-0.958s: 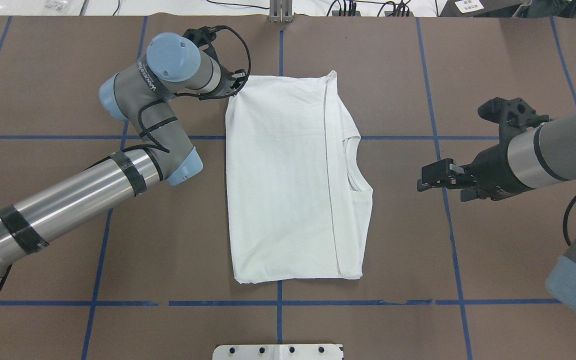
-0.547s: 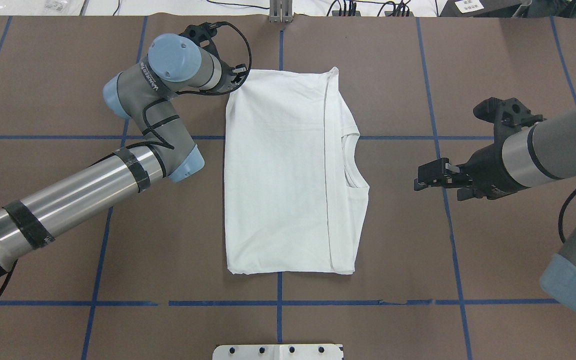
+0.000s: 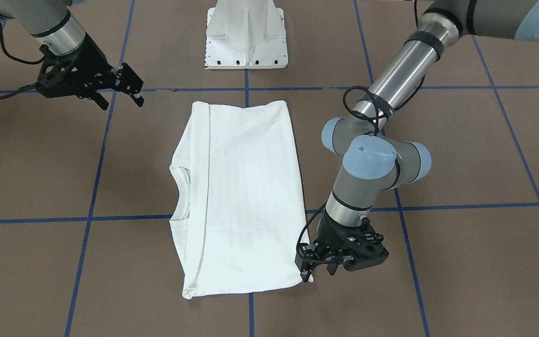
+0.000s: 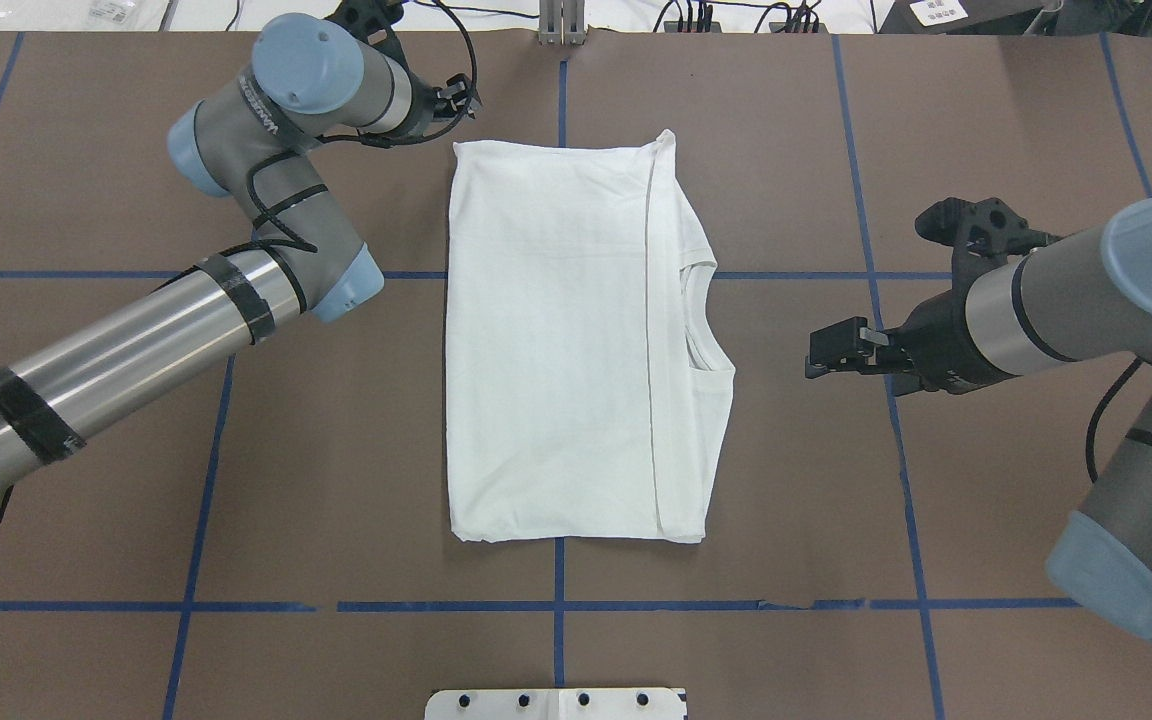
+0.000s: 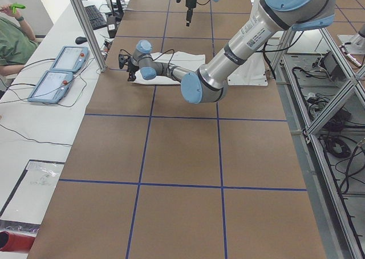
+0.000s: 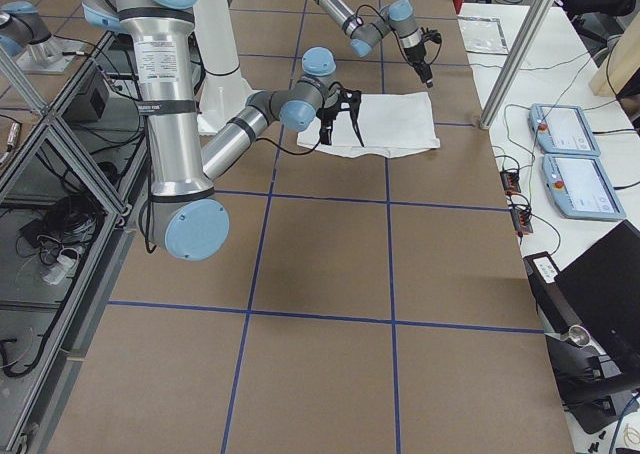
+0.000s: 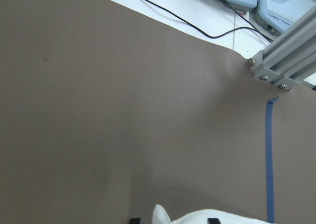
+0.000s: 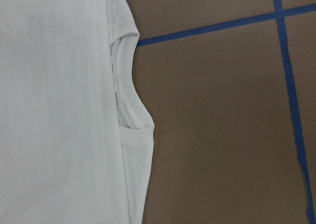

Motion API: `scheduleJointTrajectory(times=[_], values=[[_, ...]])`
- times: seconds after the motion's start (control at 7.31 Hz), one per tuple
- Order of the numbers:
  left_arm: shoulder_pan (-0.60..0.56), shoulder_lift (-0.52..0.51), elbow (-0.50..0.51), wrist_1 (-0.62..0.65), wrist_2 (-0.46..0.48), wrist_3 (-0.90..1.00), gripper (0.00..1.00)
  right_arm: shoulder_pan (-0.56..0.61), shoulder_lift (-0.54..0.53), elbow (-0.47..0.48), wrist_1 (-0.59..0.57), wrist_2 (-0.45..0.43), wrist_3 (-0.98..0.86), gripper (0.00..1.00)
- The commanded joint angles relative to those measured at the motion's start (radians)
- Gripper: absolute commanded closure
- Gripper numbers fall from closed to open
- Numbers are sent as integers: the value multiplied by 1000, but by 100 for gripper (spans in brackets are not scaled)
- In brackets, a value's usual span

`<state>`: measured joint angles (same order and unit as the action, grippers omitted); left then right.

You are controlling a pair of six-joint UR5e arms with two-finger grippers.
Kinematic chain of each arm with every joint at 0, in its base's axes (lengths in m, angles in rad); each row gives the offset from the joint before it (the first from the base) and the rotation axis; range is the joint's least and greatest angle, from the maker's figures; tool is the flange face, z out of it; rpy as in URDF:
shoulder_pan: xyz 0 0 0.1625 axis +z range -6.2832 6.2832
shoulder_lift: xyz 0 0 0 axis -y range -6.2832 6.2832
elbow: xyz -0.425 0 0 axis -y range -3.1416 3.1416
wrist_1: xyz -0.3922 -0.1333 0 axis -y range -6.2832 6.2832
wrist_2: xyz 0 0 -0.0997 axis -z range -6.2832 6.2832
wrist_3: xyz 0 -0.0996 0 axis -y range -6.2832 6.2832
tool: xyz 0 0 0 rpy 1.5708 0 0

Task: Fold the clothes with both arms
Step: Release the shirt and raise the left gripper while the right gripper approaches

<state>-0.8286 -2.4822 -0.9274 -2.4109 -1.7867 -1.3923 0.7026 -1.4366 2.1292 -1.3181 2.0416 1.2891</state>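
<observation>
Desk (image 4: 336,500): brown top, blue tape grid.
T-shirt (image 4: 556,340): white, folded to a rectangle, lay flat at desk centre, collar edge toward the robot's right.
Left arm (image 4: 136,350): bent over the desk, wrist at the shirt's far left corner.
Right arm (image 4: 1046,300): hung over bare desk beside the collar.
Pedestal base (image 3: 247,35): white, at the robot's edge.
Left claw (image 3: 306,274): fingers apart, shirt corner tip showed between them.
Right claw (image 4: 810,358): fingers apart, empty, clear of the shirt.
</observation>
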Motion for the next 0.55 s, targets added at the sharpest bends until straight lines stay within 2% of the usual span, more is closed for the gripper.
scheduleJointTrajectory(times=[0.0,0.14,0.27,0.41], values=[[-43,88,-156,71,-147,22,0,-59,126,-17,-178,-76,-16,0],[-43,177,-315,157,-164,35,0,-116,253,-34,-342,-152,-22,0],[-43,243,-465,273,-164,88,0,-171,334,-70,-428,-234,-22,0],[-41,293,-579,364,-164,111,0,-210,381,-140,-429,-288,-24,0]])
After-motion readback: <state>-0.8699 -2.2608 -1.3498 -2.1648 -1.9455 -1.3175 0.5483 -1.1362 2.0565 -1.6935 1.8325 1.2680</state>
